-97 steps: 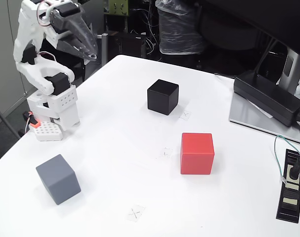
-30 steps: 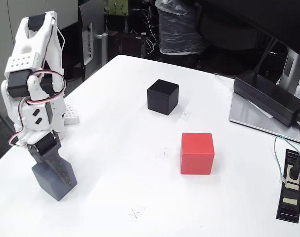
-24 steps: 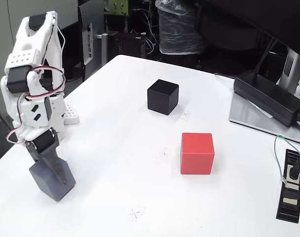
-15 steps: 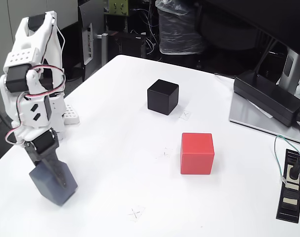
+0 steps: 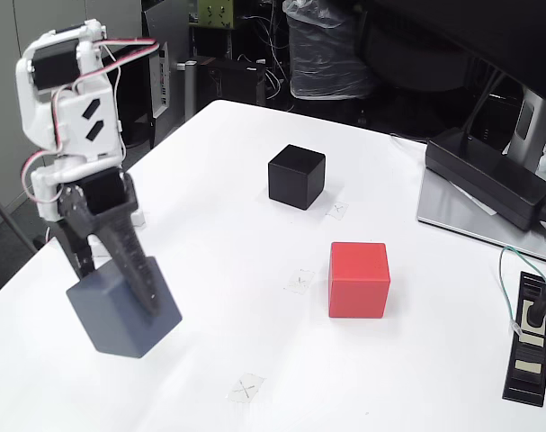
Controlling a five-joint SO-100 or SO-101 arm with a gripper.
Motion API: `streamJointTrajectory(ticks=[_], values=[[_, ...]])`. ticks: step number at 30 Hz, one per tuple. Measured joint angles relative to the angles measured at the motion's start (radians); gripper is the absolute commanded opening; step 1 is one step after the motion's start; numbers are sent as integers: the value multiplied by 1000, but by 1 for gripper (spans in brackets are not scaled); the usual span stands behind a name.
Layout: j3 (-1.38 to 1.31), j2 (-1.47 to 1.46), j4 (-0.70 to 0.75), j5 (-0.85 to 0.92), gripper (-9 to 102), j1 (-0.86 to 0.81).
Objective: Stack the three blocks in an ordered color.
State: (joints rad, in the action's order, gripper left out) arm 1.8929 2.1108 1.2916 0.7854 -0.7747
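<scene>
Gripper (image 5: 120, 292) clamped on grey block (image 5: 120, 317), raised off table (image 5: 255, 198) | left of red block (image 5: 359, 279), well apart; black block (image 5: 297, 176) beyond red | carry level, keep grip firm, square grey's faces over chosen base before lowering

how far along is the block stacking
Nothing is stacked yet. The black block and red block sit apart on the table, each alone. In hand: the gripper is shut on the grey block, which looks lifted off the table at the near left. Left: set the grey block on one of the others, then add the third on top.
</scene>
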Motion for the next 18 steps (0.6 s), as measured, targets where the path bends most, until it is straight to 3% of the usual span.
streamJointTrajectory(ticks=[8, 18], values=[[-232, 0, 195, -86, 4, 262], [-296, -41, 213, -334, 4, 661]])
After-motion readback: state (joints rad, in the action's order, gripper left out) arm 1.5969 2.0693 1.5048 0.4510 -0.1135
